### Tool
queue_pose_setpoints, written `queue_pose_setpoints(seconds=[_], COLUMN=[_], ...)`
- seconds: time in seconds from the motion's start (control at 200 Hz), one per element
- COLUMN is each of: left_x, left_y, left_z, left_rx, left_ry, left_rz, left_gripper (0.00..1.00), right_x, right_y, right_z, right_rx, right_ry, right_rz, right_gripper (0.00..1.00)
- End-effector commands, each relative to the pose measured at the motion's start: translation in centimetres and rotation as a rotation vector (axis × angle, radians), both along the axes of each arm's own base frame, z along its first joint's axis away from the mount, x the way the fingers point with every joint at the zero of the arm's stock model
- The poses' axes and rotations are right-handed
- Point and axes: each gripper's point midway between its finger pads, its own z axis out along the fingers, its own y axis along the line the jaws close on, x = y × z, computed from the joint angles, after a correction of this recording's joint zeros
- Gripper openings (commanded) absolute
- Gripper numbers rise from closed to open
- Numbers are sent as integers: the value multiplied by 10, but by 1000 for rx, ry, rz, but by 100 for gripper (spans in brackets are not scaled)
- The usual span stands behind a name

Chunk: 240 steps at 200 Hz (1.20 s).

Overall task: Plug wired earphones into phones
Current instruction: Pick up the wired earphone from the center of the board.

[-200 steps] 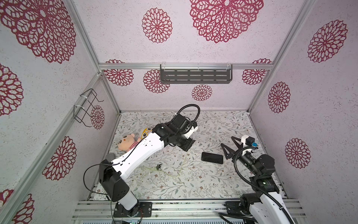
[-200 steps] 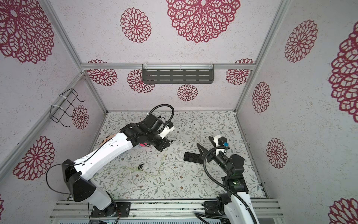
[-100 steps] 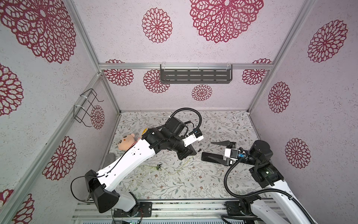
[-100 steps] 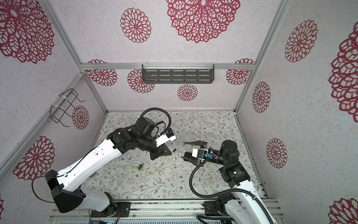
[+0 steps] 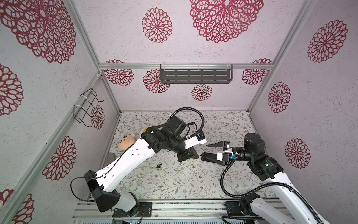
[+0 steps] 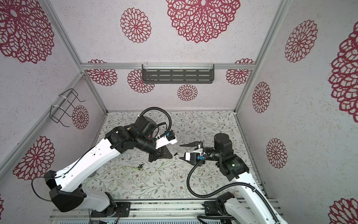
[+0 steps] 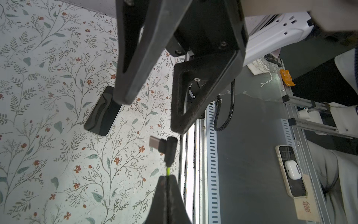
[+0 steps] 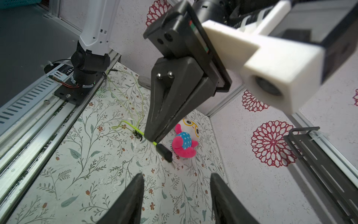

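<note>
Nearest, around 6 to 7 o'clock on the pale floral table mat: a slack run of long, thin, pale yellow-green earphone cable, with tiny black-and-white earbuds lying along it.

Further in, near the centre: the black left gripper, pinched fully closed on that cable just behind the small black right-angled plug. Plug held off the mat, metal tip bare. Shifted slightly towards 5 o'clock since a second ago.

Facing it from 3 o'clock: the black right gripper, jaws roughly half apart and gripping nothing, with the plug just ahead of the fingertips, not between them. A second ago pointing towards 10 o'clock with jaws spread wider; now turned to point at 9 o'clock and reaching towards the left gripper.

Beneath the right gripper: the flat, glossy black rectangular smartphone, face up on the mat, one fingertip over its end, contact unclear. Largely hidden in both top views.

Beyond, at 9 o'clock: a small plush toy near the left wall. At 12 o'clock: a dark slotted metal shelf on the back wall.
</note>
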Motion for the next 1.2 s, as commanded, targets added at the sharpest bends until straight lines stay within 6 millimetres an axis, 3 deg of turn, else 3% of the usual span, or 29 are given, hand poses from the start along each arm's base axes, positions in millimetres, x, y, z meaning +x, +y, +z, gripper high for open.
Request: queue_pose_setpoints(seconds=[0.0,0.4,0.68,1.196], left_x=[-10,-13,-13,-11], left_y=[0,2,2,2], left_z=[2,0,3,-1], left_rx=[1,28,28,38], left_ry=[1,-4,-9,-7], left_rz=[-52,-61,-59,-38], left_gripper=[0,0,0,0], right_x=[-4,-12,-20,-26], right_y=[3,13,19,18], right_z=[0,7,4,4], right_rx=[-33,-16,-25,-33], right_ry=[-37,-47,-26,-41], right_rz=[34,99,137,133], right_gripper=[50,32,27,9])
